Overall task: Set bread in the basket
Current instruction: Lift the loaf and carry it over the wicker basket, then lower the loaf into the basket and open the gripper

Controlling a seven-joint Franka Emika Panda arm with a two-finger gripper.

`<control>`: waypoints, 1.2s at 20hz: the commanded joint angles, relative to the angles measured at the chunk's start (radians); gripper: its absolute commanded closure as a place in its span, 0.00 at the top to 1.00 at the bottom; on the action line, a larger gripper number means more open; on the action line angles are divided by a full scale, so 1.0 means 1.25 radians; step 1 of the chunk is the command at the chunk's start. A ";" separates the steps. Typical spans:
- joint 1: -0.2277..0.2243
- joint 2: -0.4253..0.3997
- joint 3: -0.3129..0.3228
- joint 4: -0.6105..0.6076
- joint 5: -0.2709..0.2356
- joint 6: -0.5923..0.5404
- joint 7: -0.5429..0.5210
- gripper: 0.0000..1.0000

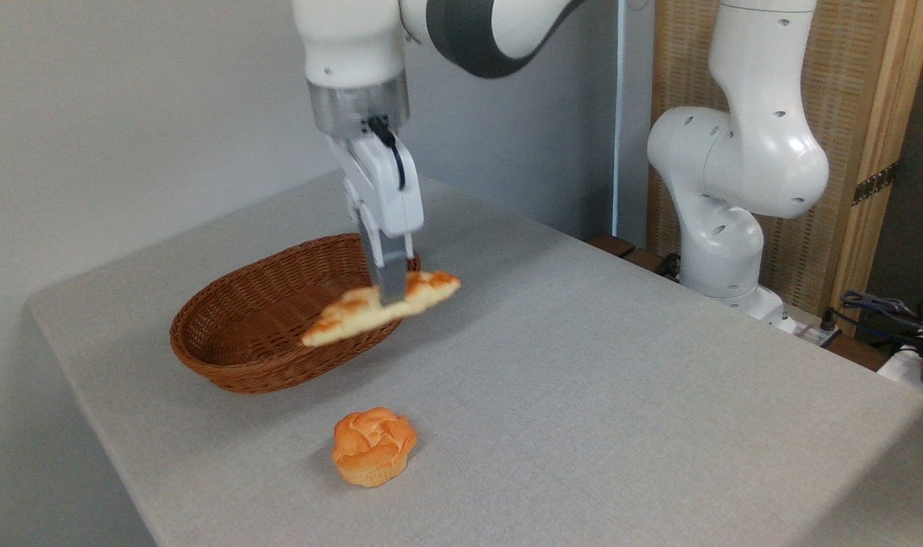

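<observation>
The oval wicker basket (pixel 260 323) sits at the left of the grey table (pixel 583 380). Over its right rim hangs the braided loaf (pixel 355 313), tilted with its left tip lower, pinched at mid-length by the gripper (pixel 390 292), fingers closed on it (likely for balance). Nearer the camera, a round orange bun (pixel 373 445) rests apart.

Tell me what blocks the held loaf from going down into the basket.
Nothing visible does. The hand grips the bread in the air over the near right rim of the basket, whose inside looks empty. The orange bun sits apart, nearer the camera.
</observation>
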 commanded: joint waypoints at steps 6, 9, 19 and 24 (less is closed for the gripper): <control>-0.011 0.125 -0.139 0.075 -0.055 0.147 -0.275 0.33; -0.011 0.147 -0.162 0.075 -0.055 0.201 -0.309 0.38; -0.007 0.144 -0.173 0.074 -0.050 0.225 -0.312 1.00; 0.003 0.108 -0.056 0.222 -0.001 -0.087 -0.312 1.00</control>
